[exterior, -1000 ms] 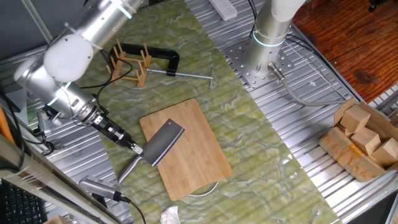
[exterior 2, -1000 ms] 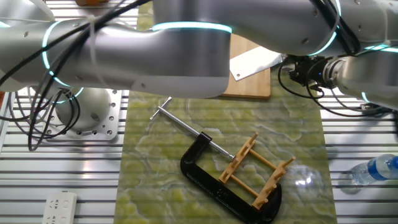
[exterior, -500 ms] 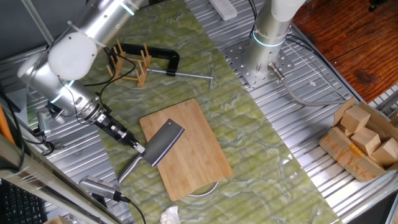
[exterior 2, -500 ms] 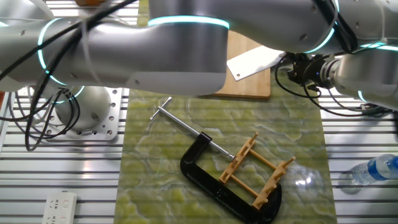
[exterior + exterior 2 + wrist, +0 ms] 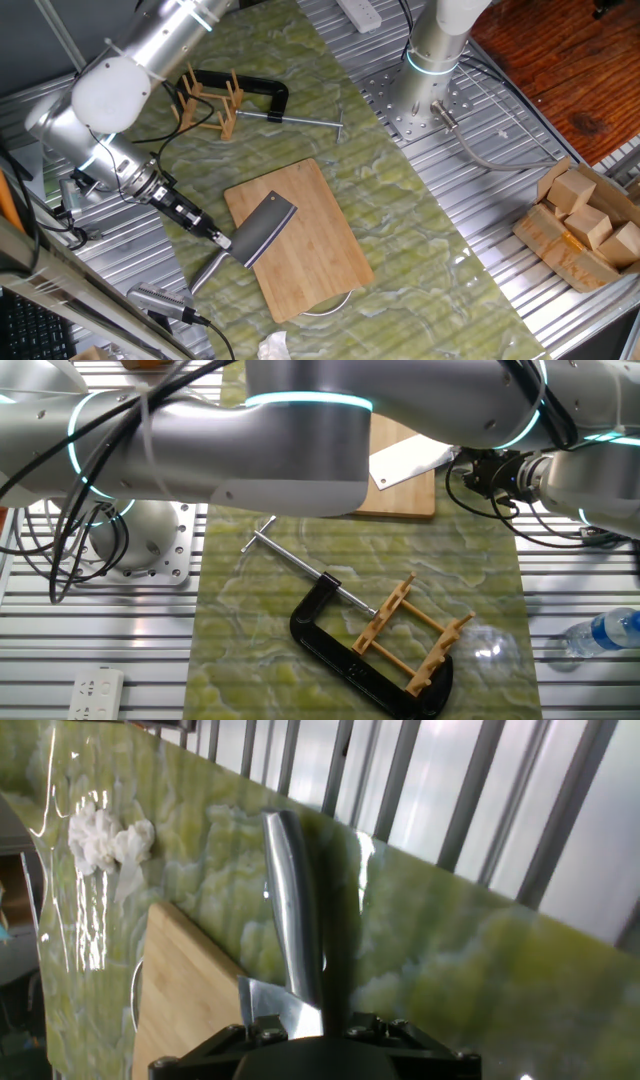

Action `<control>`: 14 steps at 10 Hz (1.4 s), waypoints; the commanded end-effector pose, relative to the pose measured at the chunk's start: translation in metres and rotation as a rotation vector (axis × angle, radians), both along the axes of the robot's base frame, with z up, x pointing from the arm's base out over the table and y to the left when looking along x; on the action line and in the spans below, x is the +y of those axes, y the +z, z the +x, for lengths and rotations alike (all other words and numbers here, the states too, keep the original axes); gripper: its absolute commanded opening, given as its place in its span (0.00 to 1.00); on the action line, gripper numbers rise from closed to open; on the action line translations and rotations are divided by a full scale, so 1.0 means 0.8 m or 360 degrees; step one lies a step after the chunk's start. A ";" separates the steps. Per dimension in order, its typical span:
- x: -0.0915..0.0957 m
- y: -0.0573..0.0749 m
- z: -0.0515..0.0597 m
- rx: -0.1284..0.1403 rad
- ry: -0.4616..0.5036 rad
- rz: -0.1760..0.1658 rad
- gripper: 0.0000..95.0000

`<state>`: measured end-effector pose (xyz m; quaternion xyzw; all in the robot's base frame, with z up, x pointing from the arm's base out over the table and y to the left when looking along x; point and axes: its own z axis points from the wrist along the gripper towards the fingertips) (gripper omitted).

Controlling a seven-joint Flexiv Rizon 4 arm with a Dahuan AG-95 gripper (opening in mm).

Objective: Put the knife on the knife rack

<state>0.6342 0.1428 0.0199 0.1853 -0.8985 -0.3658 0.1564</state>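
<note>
The knife (image 5: 262, 228), a dark grey cleaver with a slim silver handle, lies with its blade on the bamboo cutting board (image 5: 315, 250) and its handle on the green mat. My gripper (image 5: 218, 240) is at the neck where handle meets blade, its jaws close on either side. In the hand view the handle (image 5: 290, 910) runs straight away from the gripper (image 5: 312, 1032). In the other fixed view the blade (image 5: 405, 460) shows beside the gripper (image 5: 457, 460). The knife rack (image 5: 208, 103), light wood with upright pegs, stands at the far end of the mat, also in the other fixed view (image 5: 415, 635).
A black C-clamp (image 5: 255, 88) with a metal rod lies around the rack (image 5: 330, 650). A crumpled tissue (image 5: 105, 838) lies near the board's end. A cardboard box of wooden blocks (image 5: 585, 225) sits at right. A second arm's base (image 5: 430, 60) stands at the back. A water bottle (image 5: 605, 632) lies off the mat.
The arm swayed slightly half a second ago and has come back to where it was. The knife lies in the same place on the board.
</note>
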 end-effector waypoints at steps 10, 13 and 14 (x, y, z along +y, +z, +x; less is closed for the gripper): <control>0.011 0.006 -0.006 0.0001 -0.0030 -0.0013 0.40; 0.017 0.006 -0.015 -0.0001 -0.0040 -0.0022 0.40; 0.018 0.006 -0.018 -0.0005 -0.0043 -0.0025 0.40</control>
